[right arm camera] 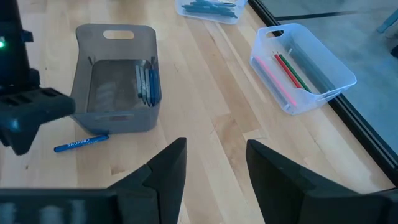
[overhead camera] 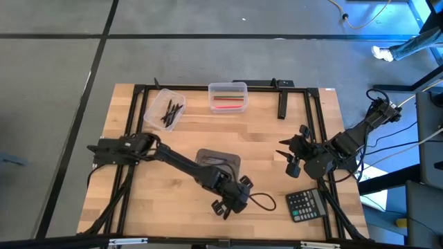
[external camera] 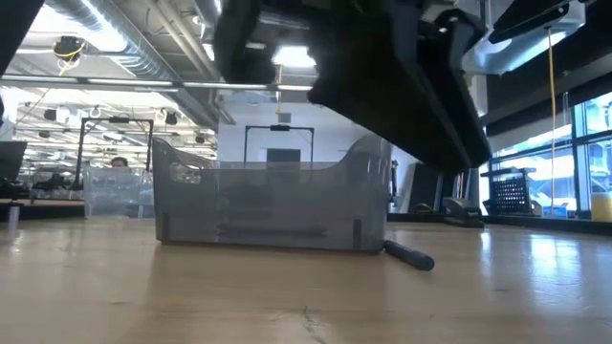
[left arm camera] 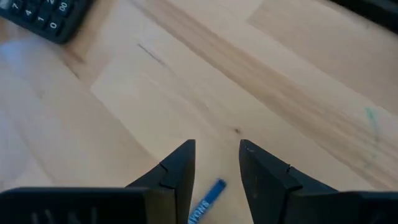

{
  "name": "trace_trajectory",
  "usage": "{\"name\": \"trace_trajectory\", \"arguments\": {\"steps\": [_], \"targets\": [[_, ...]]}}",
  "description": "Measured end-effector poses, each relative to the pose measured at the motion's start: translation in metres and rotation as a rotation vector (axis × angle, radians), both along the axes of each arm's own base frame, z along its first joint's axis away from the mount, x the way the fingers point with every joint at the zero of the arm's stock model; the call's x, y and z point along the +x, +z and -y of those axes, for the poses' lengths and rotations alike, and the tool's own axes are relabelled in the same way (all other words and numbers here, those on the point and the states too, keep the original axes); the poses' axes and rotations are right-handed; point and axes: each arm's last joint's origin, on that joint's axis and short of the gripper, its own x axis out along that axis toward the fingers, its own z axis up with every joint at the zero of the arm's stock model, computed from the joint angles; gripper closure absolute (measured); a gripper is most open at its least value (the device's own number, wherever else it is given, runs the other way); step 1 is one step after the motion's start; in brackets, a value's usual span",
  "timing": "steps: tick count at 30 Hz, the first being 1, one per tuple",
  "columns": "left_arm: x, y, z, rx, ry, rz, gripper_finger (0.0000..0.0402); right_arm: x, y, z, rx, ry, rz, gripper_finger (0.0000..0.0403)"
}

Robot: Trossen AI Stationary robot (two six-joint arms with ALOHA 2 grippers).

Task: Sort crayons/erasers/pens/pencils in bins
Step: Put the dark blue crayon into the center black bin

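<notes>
One blue crayon (left arm camera: pixel 208 199) lies on tabletop (left arm camera: pixel 186 93) between spread left hand (left arm camera: pixel 216 163) fingers, beside grey bin (right arm camera: pixel 115 81); right hand (right arm camera: pixel 214 168) spread

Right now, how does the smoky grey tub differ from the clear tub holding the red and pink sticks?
The smoky grey plastic tub is tinted and holds bluish sticks along one wall; the clear plastic tub is see-through and holds red, pink and green sticks. The grey one sits mid-table beside the left tool, with a loose blue crayon lying outside it; the clear one sits at the table's far edge. Both are small, rectangular, round-cornered and upright.
</notes>
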Motion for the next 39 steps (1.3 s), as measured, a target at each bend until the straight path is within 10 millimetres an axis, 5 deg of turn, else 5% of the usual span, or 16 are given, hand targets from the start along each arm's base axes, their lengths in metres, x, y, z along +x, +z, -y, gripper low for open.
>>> {"name": "trace_trajectory", "arguments": {"steps": [9, 39], "targets": [[0.011, -0.041, 0.001, 0.189, -0.028, -0.085, 0.0285, 0.000, 0.000, 0.000, 0.007, -0.004, 0.002, 0.0232], [0.018, -0.041, -0.045, 0.118, 0.032, -0.190, 0.0285, 0.000, -0.001, -0.001, 0.034, -0.001, -0.008, 0.0232]]}}
